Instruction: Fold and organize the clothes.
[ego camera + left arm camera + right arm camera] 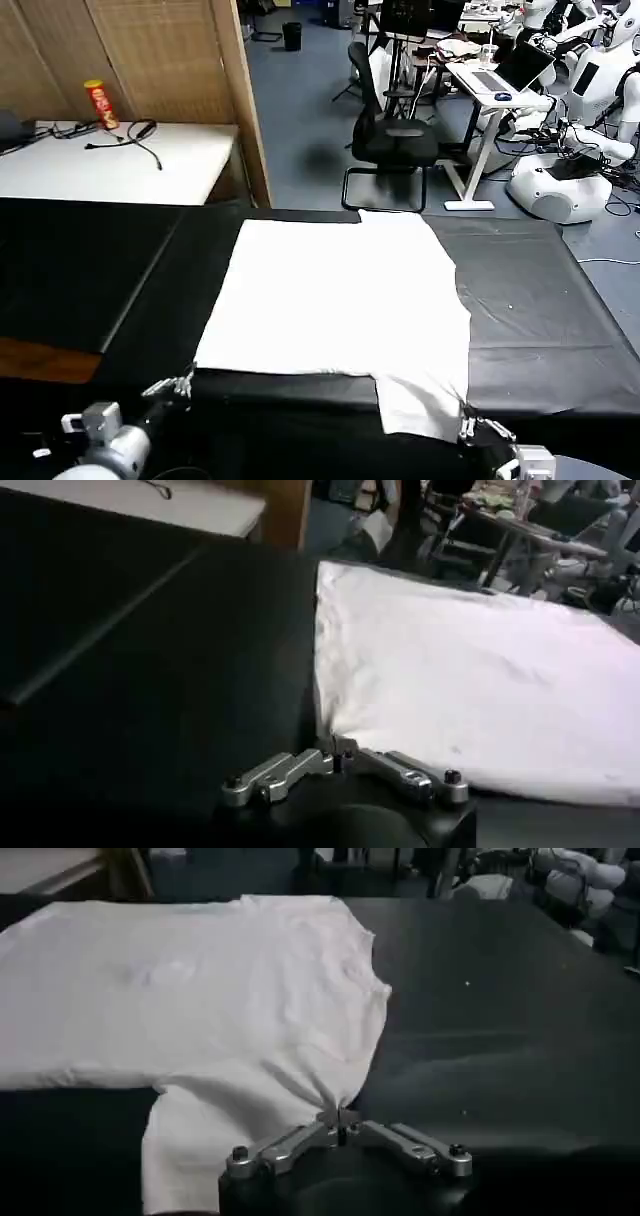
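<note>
At the near table edge, my left claw (pixel 182 386) sits with its fingers drawn together at the shirt's (pixel 335 300) near-left corner; in the left wrist view the tips (pixel 333 752) meet right at the white hem, but I cannot tell whether any cloth is caught between them. My right claw (pixel 467 427) is pinched shut on the shirt's near-right corner, where a sleeve hangs toward me over the table's front; the right wrist view shows the fabric (pixel 250 1018) gathered into creases that run into the closed fingertips (pixel 340 1118).

Beyond both claws, the shirt lies plain side up, spread mostly flat on the black tablecloth (pixel 540 310), slightly toward my right of centre, its far edge reaching close to the table's back edge.

Farther off stand a white side table (pixel 120 160) bearing a red can (pixel 100 103) and a black cable (pixel 140 135), and an office chair (pixel 390 140).
</note>
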